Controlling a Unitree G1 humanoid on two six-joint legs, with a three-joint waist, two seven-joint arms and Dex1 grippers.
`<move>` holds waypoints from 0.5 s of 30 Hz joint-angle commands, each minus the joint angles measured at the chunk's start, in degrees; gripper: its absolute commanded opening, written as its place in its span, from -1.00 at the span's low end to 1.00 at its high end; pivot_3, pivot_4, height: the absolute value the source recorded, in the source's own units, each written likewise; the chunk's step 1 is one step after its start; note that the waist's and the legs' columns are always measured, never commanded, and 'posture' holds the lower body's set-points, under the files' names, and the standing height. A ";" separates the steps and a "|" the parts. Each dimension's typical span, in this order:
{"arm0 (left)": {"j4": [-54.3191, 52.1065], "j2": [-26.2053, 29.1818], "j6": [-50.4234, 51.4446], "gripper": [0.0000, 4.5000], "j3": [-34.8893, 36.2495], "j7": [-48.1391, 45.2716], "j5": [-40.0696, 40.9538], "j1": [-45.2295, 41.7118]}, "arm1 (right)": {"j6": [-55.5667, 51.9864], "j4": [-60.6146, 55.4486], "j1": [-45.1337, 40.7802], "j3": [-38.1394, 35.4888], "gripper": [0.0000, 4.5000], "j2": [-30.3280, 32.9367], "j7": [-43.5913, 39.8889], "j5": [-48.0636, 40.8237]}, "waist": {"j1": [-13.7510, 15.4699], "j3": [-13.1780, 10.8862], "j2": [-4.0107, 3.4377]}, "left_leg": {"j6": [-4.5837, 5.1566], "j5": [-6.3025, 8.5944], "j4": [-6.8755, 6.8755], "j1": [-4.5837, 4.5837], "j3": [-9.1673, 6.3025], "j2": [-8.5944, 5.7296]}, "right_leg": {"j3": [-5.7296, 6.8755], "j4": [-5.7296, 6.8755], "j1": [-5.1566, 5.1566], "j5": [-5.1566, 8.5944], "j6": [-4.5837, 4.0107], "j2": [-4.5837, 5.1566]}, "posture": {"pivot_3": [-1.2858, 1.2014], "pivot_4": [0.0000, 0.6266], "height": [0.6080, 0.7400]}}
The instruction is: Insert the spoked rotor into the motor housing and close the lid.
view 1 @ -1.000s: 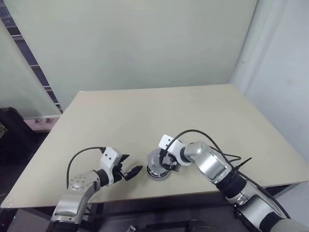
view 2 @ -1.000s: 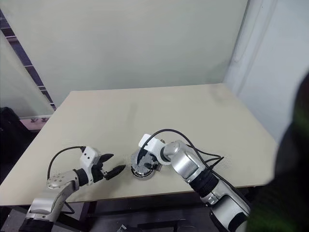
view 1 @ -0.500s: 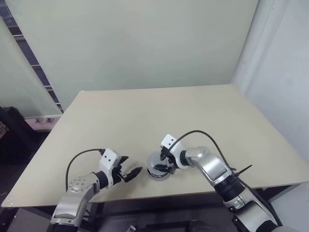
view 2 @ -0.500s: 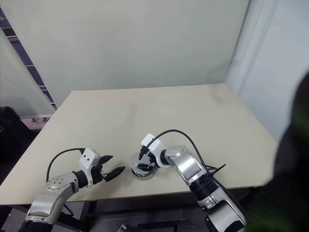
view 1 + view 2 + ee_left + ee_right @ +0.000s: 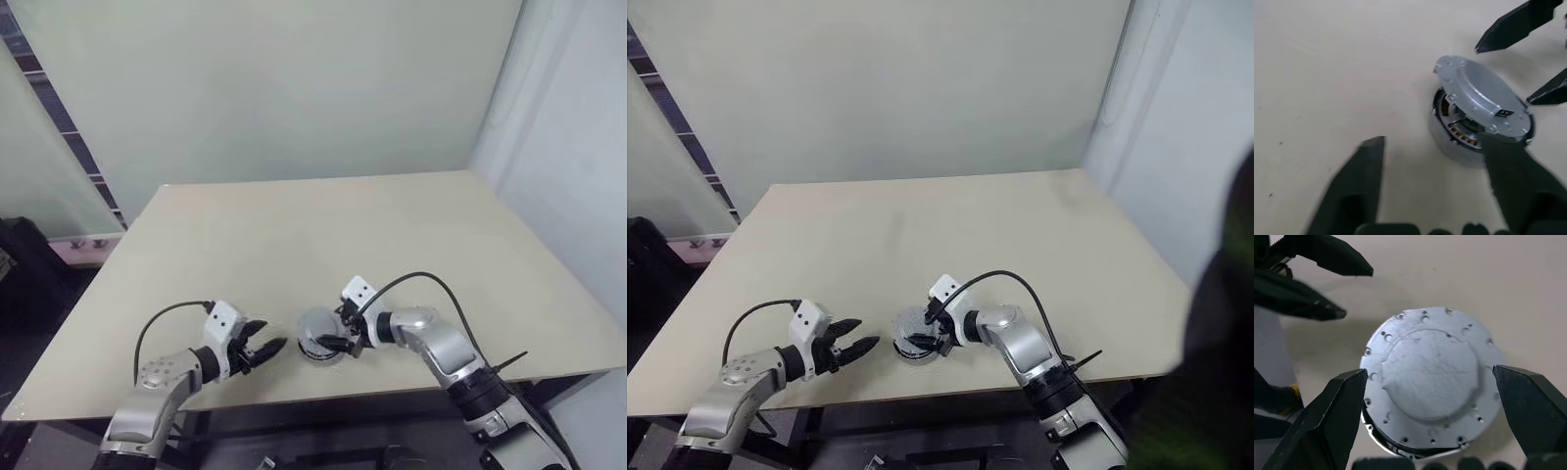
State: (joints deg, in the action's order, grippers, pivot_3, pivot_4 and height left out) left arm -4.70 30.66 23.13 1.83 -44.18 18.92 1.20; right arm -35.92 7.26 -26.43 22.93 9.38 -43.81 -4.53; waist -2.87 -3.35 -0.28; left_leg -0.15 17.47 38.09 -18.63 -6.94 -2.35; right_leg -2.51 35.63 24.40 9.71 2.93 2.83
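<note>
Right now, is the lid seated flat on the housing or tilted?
Tilted. The lid sits askew on the housing; a gap on one side exposes copper windings.

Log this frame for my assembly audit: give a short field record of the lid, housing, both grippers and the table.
lid: grey disc on the motor housing, tilted, not seated; copper windings show through the gap
left gripper: beside the housing, jaws apart, touching nothing
right gripper: open, fingers either side of the lid, not gripping it
table: beige top
spoked rotor: hidden under the lid; cannot tell
</note>
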 commanded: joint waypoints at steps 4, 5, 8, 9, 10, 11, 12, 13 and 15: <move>-2.57 1.10 0.28 -0.68 1.30 -0.36 0.77 -0.92 | 6.12 0.31 0.20 0.74 1.00 -1.64 0.43 0.14 | 0.01 0.00 0.00 | 0.00 0.00 0.00 0.01 -0.01 0.02 | 0.01 0.01 0.00 0.00 0.00 -0.02 | 0.03 -1.00 1.00; -2.56 1.16 0.30 -0.84 1.33 -0.38 0.75 -0.94 | 6.55 0.71 0.22 0.77 1.00 -1.81 0.54 0.22 | 0.01 0.00 0.00 | 0.00 0.00 0.00 0.01 -0.01 0.02 | 0.00 0.01 0.00 0.00 0.00 -0.02 | 0.03 -1.00 1.00; -2.68 1.38 0.36 -0.98 1.42 -0.35 0.74 -0.93 | 8.21 2.21 0.20 0.86 1.00 -2.38 1.13 0.61 | 0.02 0.00 0.00 | 0.00 0.00 0.00 0.00 -0.01 0.01 | 0.00 0.01 0.00 0.00 0.00 -0.01 | 0.03 -1.00 1.00; -2.73 1.46 0.38 -0.98 1.47 -0.34 0.74 -0.93 | 8.69 2.78 0.13 0.90 1.00 -2.54 1.35 0.74 | 0.01 0.00 0.00 | 0.00 0.00 0.00 0.00 -0.01 0.01 | 0.00 0.01 -0.01 0.00 0.00 -0.01 | 0.03 -1.00 1.00; -2.76 1.53 0.41 -0.98 1.52 -0.33 0.74 -0.93 | 9.10 3.30 0.03 0.94 1.00 -2.68 1.55 0.85 | 0.01 0.00 0.00 | 0.00 0.00 0.00 0.00 0.00 0.01 | -0.01 0.00 0.00 0.00 0.00 -0.01 | 0.03 -1.00 1.00; -2.78 1.59 0.42 -0.98 1.56 -0.33 0.73 -0.94 | 9.44 3.76 -0.07 0.97 1.00 -2.78 1.67 0.90 | 0.01 0.00 0.00 | 0.00 0.00 0.00 0.00 0.00 0.01 | -0.01 0.00 0.00 0.00 0.00 -0.01 | 0.03 -1.00 1.00; -2.81 1.64 0.43 -0.98 1.60 -0.31 0.72 -0.94 | 9.82 4.27 -0.16 1.02 1.00 -2.86 1.87 1.06 | 0.01 0.00 0.00 | 0.00 0.00 0.00 0.00 0.00 0.01 | -0.01 0.01 0.00 0.00 -0.01 -0.01 | 0.03 -1.00 1.00; -2.84 1.70 0.44 -0.98 1.62 -0.29 0.72 -0.95 | 10.25 4.72 -0.24 1.06 1.00 -2.91 2.13 1.32 | 0.01 0.00 0.00 | 0.00 0.00 0.00 0.01 -0.01 0.01 | 0.00 0.01 0.00 0.00 -0.01 -0.02 | 0.03 -1.00 1.00; -2.93 1.81 0.48 -0.98 1.68 -0.24 0.74 -0.96 | 10.90 5.70 -0.39 1.00 1.00 -3.12 2.47 1.69 | 0.01 0.00 0.00 | 0.00 0.00 0.00 0.01 0.00 0.01 | 0.00 0.01 0.00 0.00 -0.01 -0.02 | 0.03 -1.00 1.00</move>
State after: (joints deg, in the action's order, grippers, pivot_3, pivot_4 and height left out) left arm -5.14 31.63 23.91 2.09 -44.31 18.99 1.21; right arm -26.63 13.38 -25.96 24.21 6.84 -41.80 -3.05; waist -2.87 -3.35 -0.28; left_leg -0.16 17.47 38.09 -18.62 -6.94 -2.34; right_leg -2.51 35.65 24.40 9.71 2.92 2.81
